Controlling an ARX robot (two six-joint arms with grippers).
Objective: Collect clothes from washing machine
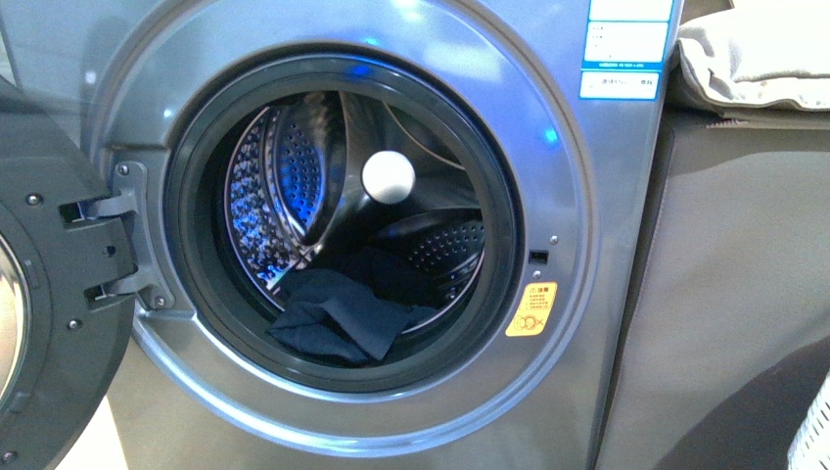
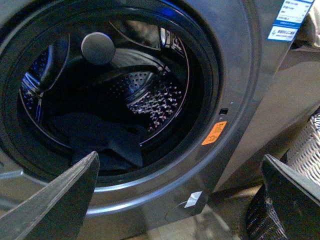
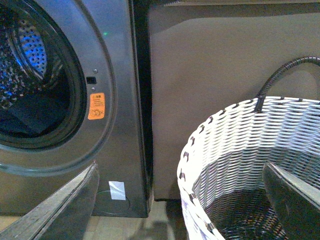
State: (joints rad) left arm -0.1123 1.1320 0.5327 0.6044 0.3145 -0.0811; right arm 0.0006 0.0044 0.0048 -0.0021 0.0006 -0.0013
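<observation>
The clothes (image 1: pixel 343 318) lie heaped at the lower front edge of the drum (image 1: pixel 284 176), one fold draped onto the dark door seal of the washing machine (image 1: pixel 607 196), with the door (image 1: pixel 49 284) swung fully open at the machine's left edge. The left gripper (image 2: pixel 180 200) hangs in front of the opening with its jaws spread wide and nothing between them; the right gripper (image 3: pixel 180 202) is likewise spread and empty, poised above the woven basket (image 3: pixel 240 145). The likely trouble is a shallow pinch: catching only one loose fold could let the heavy fabric slide free, drag over the seal, or drop on the floor between machine and basket. A reach that drifts left could also strike the door or its hinges. Only the front view shows that door, and it shows neither arm and just a sliver of the basket. The left wrist view alone shows the jaws lined up with the garment, while the right wrist view alone shows the basket's inside.
</observation>
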